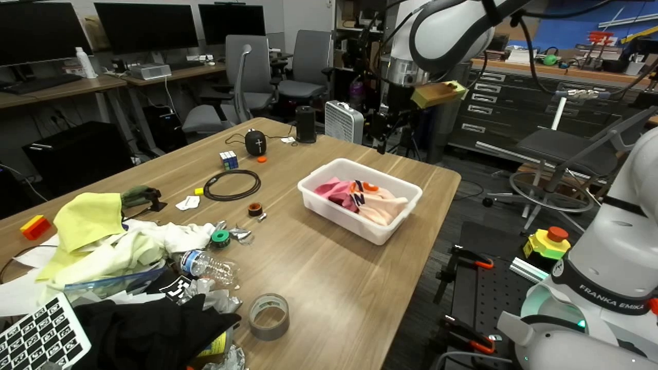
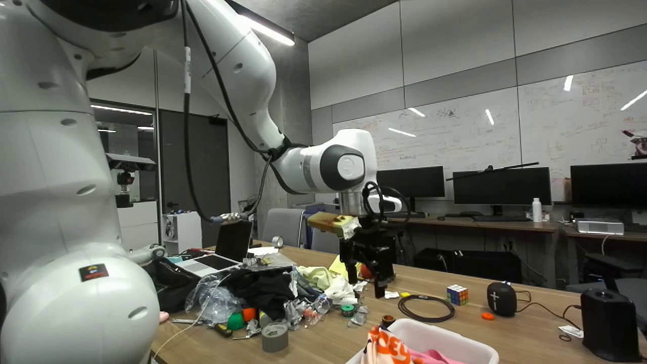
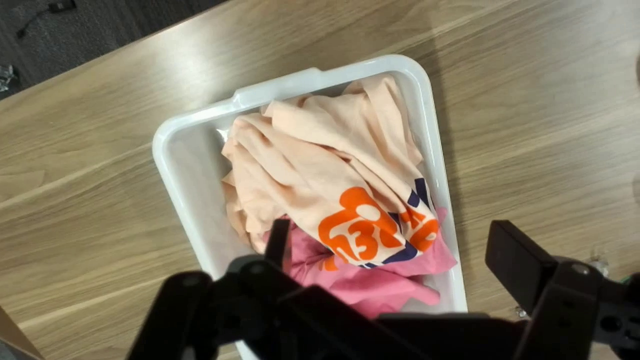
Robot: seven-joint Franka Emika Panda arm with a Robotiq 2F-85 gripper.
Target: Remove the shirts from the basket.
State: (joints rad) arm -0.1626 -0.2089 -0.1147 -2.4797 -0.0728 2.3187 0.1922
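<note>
A white plastic basket (image 1: 336, 223) stands on the table; it also shows in the wrist view (image 3: 182, 200) and at the bottom of an exterior view (image 2: 457, 344). A peach shirt (image 3: 310, 165) with orange and navy print lies crumpled in it, also visible in both exterior views (image 1: 383, 203) (image 2: 376, 349). A pink shirt (image 3: 360, 290) lies partly under the peach one, also seen in both exterior views (image 1: 331, 189) (image 2: 434, 356). My gripper (image 3: 392, 247) is open and empty above the basket, apart from the shirts. It hangs high above the table in both exterior views (image 1: 381, 141) (image 2: 365, 285).
A cluttered pile with yellow cloth (image 1: 87, 221), black cloth (image 1: 149, 329) and a plastic bottle (image 1: 208, 267) covers one table end. A duct tape roll (image 1: 269, 331), coiled cable (image 1: 232, 197), puzzle cube (image 1: 229, 160) and black speaker (image 1: 255, 143) also stand on the table.
</note>
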